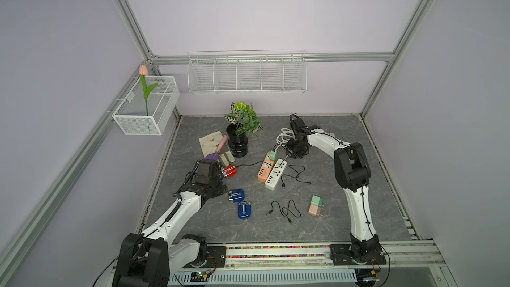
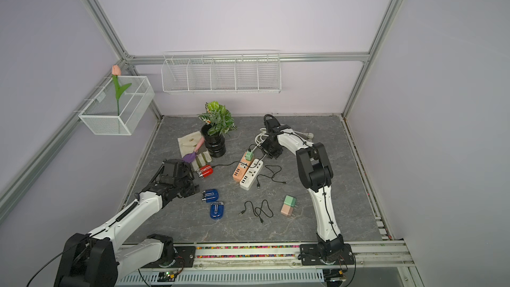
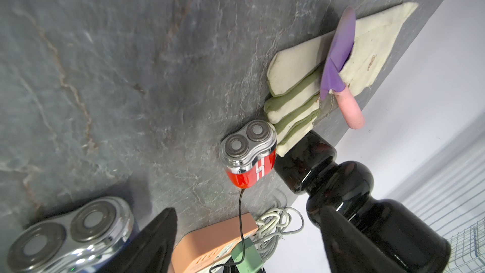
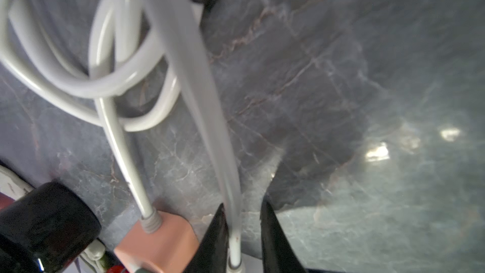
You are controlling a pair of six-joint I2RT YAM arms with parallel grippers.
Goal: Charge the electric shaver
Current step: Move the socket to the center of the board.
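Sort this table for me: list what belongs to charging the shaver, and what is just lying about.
Job: red shaver, its black cable, green adapter, orange power strip.

Lying about: two blue shavers, white power strip, loose cables, spare adapters, potted plant, gloves, trowel.

Blurred white cable (image 4: 199,101); edge-cropped blue shaver (image 3: 68,235)

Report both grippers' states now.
Left gripper: open, holding nothing.
Right gripper: narrowly open, astride the white cable, not clamped on it.
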